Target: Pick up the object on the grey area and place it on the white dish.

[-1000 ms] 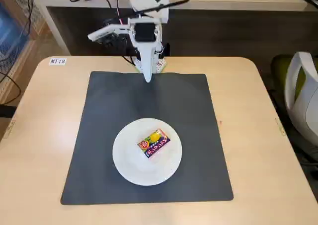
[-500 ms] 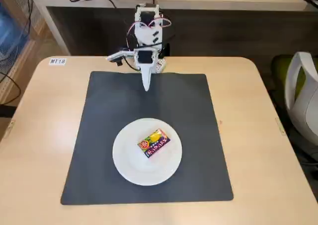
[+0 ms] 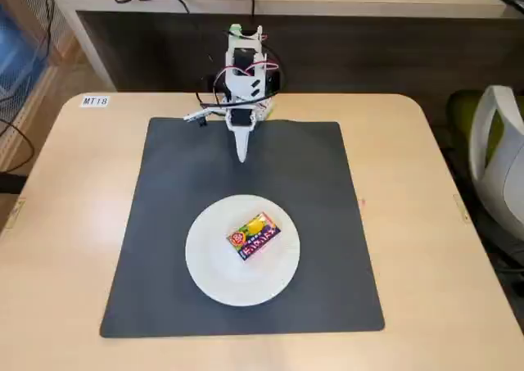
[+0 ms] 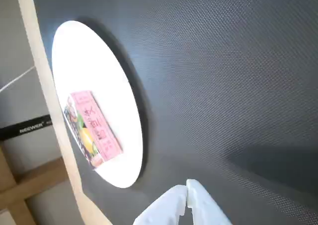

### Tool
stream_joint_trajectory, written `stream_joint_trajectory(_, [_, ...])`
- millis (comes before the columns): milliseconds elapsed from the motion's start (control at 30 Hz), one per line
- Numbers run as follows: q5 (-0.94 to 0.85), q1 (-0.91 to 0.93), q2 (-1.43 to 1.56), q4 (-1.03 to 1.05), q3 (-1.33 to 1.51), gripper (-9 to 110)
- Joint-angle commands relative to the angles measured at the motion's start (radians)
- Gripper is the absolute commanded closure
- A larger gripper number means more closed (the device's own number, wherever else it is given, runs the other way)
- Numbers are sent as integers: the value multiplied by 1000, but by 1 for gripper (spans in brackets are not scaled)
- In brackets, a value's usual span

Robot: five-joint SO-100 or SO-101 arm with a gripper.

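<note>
Currently the object [image 3: 254, 236] lies flat on the white dish [image 3: 213, 273], toward the bench's near edge on the grey area [image 3: 164, 191]; gripper [image 3: 241, 154], jaws clenched and empty, hangs near the far edge

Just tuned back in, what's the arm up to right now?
Nothing is being held. The small red and orange box already lies flat on the round white plate, which sits on the dark grey mat. The white gripper is at the mat's far edge, well clear of the plate, and in the wrist view its fingers are closed and empty.
</note>
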Motion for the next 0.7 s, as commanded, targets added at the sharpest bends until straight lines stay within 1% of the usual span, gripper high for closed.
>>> stream_joint_trajectory(0, [-26,-12,26,5,9,102])
stream_joint_trajectory(233, [-38,-25,26,-15,95,102])
stream_joint_trajectory(500, [-48,-25,26,-41,103,102])
stream_joint_trajectory(567, [-51,-28,26,-43,103,100])
stream_joint_trajectory(600, [-51,-28,26,-43,103,101])
stream_joint_trajectory(667, [-51,-28,26,-44,103,101])
